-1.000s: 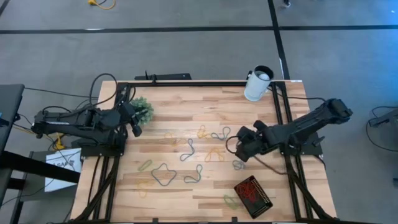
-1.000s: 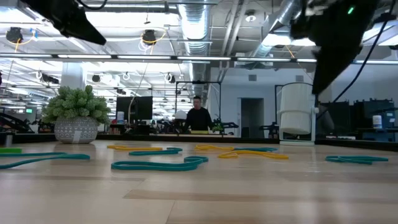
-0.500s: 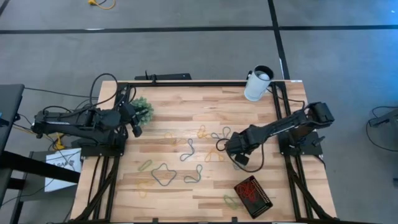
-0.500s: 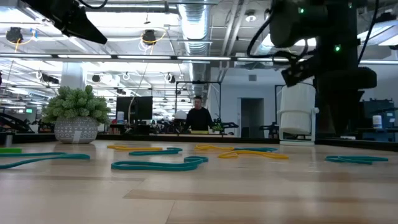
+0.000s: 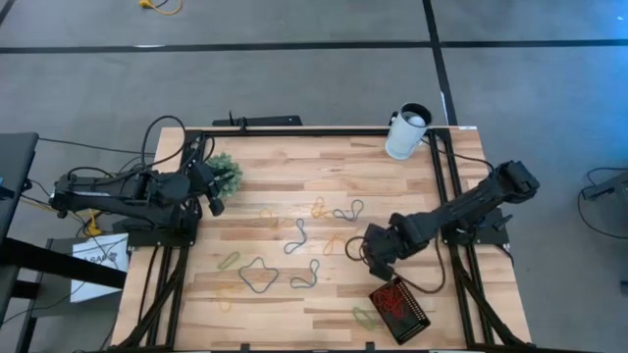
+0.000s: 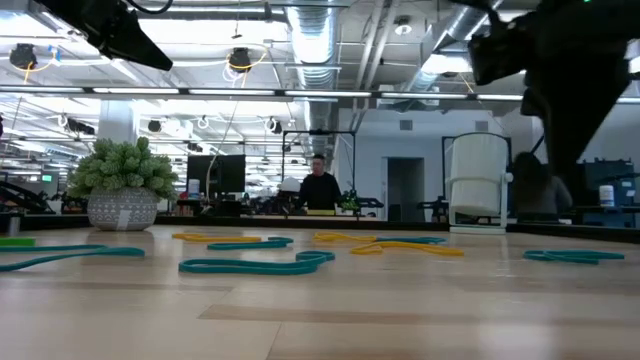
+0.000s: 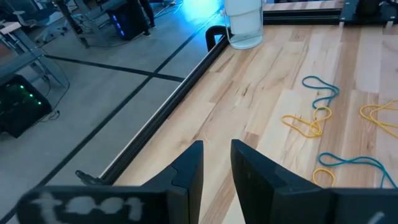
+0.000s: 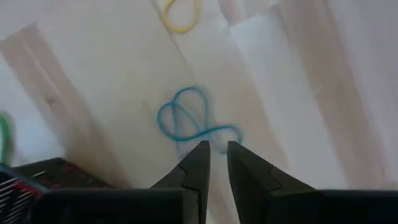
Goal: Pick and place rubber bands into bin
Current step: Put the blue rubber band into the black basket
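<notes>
Right wrist view shows my right gripper point(image 8: 214, 155) pointing down at a blue rubber band point(image 8: 189, 121) that lies folded on the wood. My two fingers stand close together with only a narrow slit between them, and they hold nothing. The band lies just past my fingertips, not between them.

From the high view, my right gripper point(image 5: 377, 252) hangs over the table just above the bin point(image 5: 398, 308), which sits near the front edge on the right side. Some red bands seem to lie in it already. Other rubber bands point(image 5: 300, 235) are spread over the middle of the table, well apart from the bin.

I think several things can go wrong. With so small a gap, the fingers may press the thin band flat on the wood and close over nothing, or pinch only one strand, so that the loop slips out when I lift. Since the bin is so near, a low sweep could also knock its wall and shift it.

My left gripper point(image 7: 214, 165) waits by the potted plant point(image 5: 226, 172), nearly closed and empty.
</notes>
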`<act>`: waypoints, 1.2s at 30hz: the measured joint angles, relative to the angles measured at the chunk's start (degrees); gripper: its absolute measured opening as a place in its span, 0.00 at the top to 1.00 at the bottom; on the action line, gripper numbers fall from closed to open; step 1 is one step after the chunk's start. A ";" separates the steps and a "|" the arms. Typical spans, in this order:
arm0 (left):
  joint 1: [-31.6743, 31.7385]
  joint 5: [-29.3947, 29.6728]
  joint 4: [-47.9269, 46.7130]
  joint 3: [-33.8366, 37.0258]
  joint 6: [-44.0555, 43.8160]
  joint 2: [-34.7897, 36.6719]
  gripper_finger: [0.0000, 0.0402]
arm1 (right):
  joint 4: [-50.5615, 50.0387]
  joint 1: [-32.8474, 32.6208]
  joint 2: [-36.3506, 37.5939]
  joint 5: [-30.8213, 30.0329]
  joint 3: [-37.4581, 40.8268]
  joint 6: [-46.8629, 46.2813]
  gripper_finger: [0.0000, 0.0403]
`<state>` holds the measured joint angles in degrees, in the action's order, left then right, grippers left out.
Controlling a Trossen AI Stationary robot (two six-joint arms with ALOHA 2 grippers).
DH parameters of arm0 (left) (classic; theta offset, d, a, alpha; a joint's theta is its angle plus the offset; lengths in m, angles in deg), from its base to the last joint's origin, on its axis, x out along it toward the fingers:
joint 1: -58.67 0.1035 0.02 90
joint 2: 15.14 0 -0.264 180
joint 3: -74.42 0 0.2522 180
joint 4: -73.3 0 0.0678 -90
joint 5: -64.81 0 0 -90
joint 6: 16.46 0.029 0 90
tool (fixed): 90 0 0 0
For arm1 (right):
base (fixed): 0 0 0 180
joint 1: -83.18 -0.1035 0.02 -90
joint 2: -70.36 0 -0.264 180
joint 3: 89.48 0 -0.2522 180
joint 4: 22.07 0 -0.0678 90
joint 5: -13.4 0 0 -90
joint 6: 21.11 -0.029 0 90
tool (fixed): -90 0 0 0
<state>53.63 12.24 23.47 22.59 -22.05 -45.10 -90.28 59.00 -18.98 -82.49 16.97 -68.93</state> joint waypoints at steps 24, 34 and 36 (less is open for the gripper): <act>0.00 -2.73 3.37 0.00 -1.11 0.00 0.82 | 11.43 -3.21 0.00 1.74 3.82 5.10 0.87; 0.00 -4.23 2.90 0.00 -1.25 -0.01 0.82 | 10.11 -0.17 -1.37 -0.31 3.94 9.25 0.87; -0.04 -4.26 2.30 0.00 -1.57 -0.02 0.82 | 9.16 -0.05 -2.55 -0.11 3.98 9.27 0.87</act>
<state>53.59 7.97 25.76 22.59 -23.62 -45.12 -81.12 58.95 -21.54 -82.59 20.95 -59.65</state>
